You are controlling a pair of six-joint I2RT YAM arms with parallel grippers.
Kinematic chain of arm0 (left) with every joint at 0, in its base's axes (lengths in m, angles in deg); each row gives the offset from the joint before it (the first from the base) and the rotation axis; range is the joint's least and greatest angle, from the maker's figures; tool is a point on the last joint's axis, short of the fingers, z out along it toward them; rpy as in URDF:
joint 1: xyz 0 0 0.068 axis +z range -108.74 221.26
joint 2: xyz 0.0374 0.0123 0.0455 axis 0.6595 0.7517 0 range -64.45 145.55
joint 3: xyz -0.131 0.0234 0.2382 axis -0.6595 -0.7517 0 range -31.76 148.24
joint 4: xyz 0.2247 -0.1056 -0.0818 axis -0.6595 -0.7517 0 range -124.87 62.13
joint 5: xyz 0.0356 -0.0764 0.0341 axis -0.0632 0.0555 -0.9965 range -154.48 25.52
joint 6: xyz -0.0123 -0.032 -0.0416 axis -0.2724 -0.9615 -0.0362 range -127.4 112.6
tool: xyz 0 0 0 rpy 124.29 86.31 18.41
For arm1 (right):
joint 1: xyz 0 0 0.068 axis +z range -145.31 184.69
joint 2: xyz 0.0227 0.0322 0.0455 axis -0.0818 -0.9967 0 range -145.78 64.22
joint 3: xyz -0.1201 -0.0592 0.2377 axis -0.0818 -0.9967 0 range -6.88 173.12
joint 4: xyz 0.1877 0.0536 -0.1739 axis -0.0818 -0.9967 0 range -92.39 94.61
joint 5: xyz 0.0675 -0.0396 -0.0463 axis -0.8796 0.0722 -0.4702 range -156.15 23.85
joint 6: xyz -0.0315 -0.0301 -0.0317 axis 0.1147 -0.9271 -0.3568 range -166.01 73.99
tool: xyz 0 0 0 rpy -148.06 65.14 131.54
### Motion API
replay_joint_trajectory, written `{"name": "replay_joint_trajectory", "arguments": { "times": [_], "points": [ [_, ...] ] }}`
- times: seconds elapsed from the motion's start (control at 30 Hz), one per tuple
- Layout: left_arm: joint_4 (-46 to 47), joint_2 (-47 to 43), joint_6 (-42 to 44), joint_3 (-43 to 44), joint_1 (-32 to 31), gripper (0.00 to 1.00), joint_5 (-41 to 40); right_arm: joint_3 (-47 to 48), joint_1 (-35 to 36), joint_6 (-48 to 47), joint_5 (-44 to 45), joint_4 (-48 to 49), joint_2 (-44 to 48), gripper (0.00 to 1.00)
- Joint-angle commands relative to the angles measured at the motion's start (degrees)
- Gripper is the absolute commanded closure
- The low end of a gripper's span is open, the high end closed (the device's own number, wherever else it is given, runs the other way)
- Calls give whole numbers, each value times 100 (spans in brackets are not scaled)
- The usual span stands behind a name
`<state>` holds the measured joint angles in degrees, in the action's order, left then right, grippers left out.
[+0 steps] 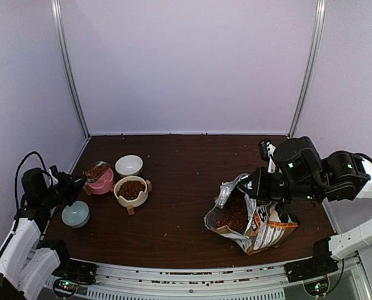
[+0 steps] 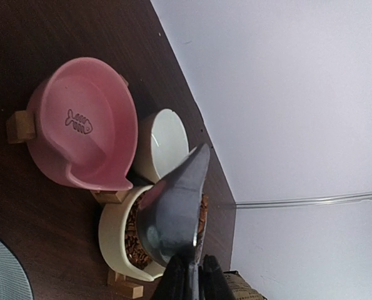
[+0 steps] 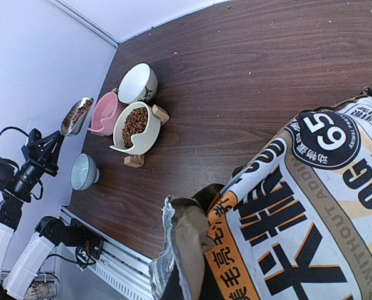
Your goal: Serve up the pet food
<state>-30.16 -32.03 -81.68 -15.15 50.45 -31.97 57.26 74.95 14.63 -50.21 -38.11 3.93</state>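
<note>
Reddish-brown pet food fills the open paper bag (image 1: 234, 215) at the right and a cream bowl (image 1: 131, 189). My left gripper (image 1: 75, 183) is shut on the handle of a silver scoop (image 1: 97, 170) holding kibble, which it holds above the pink bowl (image 1: 103, 182). In the left wrist view the scoop (image 2: 173, 212) stands edge-on over the cream bowl (image 2: 114, 240), and the pink bowl (image 2: 79, 125) is empty. My right gripper (image 1: 256, 184) is shut on the bag's torn top edge (image 3: 192, 262) and holds the mouth open.
A white bowl (image 1: 129, 165) stands behind the cream one. A blue-grey bowl (image 1: 75, 214) sits near the left front edge. Loose kibble crumbs lie along the front rail (image 1: 192, 273). White walls enclose the brown table (image 1: 186, 162).
</note>
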Motion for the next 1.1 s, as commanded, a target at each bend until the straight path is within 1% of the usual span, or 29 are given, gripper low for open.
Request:
{"name": "replay_joint_trajectory", "arguments": {
  "times": [0.0, 0.13, 0.3, 0.4, 0.73, 1.07],
  "points": [
    [-102, 173, 638, 255, 438, 100, 223, 116, -67, -38, 427, -128, 114, 100],
    [-381, 325, 1003, 378, 618, 100, 148, 117, -68, -31, 419, -103, 124, 100],
    [-709, 471, 1415, 630, 698, 100, 1, 96, -68, -26, 418, -109, 127, 100],
    [-1090, 617, 1830, 864, 725, 100, -138, 81, -68, -24, 417, -100, 140, 100],
    [-1301, 951, 2302, 1226, 783, 100, -296, 99, -74, -20, 436, -124, 166, 100],
    [-1893, 1458, 3264, 1767, 809, 100, -614, 118, -81, -22, 449, -136, 145, 100]
  ]
}}
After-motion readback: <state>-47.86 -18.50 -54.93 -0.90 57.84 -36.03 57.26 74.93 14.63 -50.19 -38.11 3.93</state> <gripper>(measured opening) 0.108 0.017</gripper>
